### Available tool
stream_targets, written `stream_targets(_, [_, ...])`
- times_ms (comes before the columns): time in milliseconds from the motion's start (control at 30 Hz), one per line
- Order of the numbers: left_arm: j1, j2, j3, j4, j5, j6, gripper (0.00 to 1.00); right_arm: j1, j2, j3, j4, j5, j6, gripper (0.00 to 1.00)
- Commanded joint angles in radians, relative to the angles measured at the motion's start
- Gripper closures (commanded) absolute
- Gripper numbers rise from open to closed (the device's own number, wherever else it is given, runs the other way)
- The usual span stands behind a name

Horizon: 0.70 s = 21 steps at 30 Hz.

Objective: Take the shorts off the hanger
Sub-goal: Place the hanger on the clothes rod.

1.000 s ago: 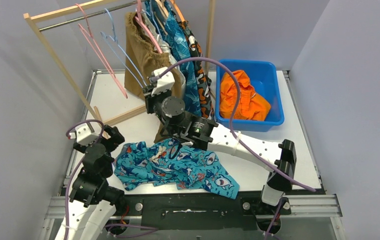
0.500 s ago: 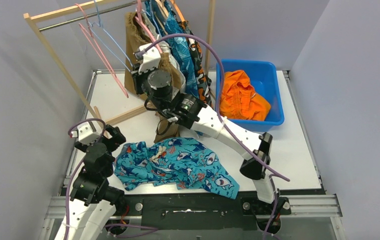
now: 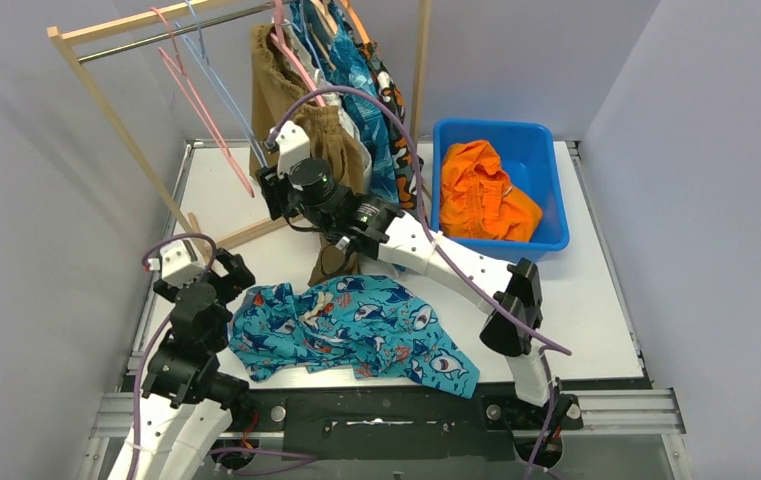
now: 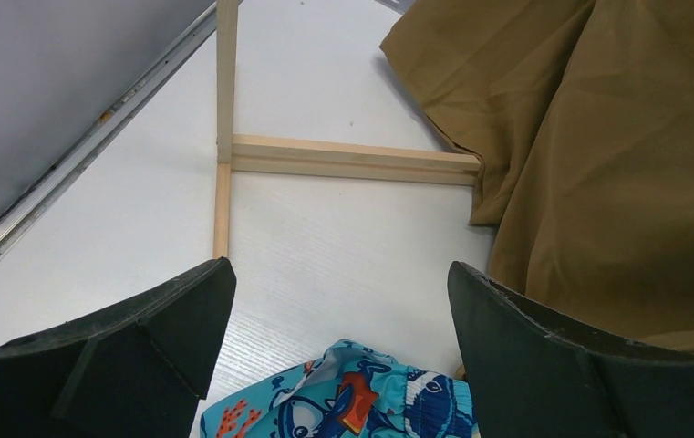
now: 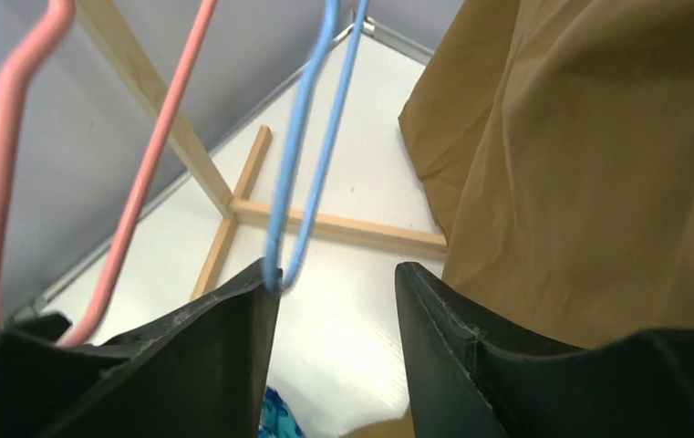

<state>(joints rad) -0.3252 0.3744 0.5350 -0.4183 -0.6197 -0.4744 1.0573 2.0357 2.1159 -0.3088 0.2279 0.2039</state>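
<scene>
The teal shark-print shorts (image 3: 346, 330) lie crumpled on the table in front, their edge below my left fingers (image 4: 361, 401). Brown shorts (image 3: 306, 120) hang on the rack, with white, blue patterned and camouflage shorts (image 3: 381, 90) behind them. Orange shorts (image 3: 486, 195) lie in the blue bin. My right gripper (image 3: 268, 195) is open and raised beside the brown shorts (image 5: 598, 164). The lower loop of an empty blue hanger (image 5: 311, 155) touches its left fingertip (image 5: 265, 278). My left gripper (image 3: 224, 275) is open and empty, well above the table (image 4: 343, 283).
An empty pink hanger (image 3: 191, 85) hangs left of the blue one (image 3: 218, 85) on the wooden rack (image 3: 116, 120). The rack's foot bars (image 4: 352, 160) lie on the table ahead of my left gripper. The blue bin (image 3: 546, 180) stands at the back right.
My right arm has come down and moved slightly left. The blue hanger has swung left. The left arm has barely moved.
</scene>
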Motion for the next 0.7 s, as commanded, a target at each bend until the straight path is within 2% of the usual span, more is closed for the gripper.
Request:
stream_targets(0, [0.007, 0.011, 0.016, 0.032, 0.011, 0.016, 0.12, 0.003, -0.169, -0.105, 0.086, -0.056, -0.033, 0.48])
stream_targets(167, [0.007, 0.006, 0.014, 0.029, 0.014, 0.014, 0.12, 0.016, -0.351, -0.472, 0.316, -0.085, -0.087, 0.39])
stream_targets(400, [0.009, 0.025, 0.016, 0.037, 0.027, 0.017, 0.12, 0.032, -0.551, -0.966, 0.592, -0.151, -0.105, 0.34])
stream_targets(500, [0.011, 0.031, 0.016, 0.036, 0.033, 0.018, 0.12, 0.041, -0.585, -1.076, 0.645, -0.210, -0.149, 0.32])
stream_targets(667, [0.011, 0.039, 0.016, 0.040, 0.036, 0.022, 0.12, 0.059, -0.624, -1.140, 0.634, -0.323, -0.266, 0.29])
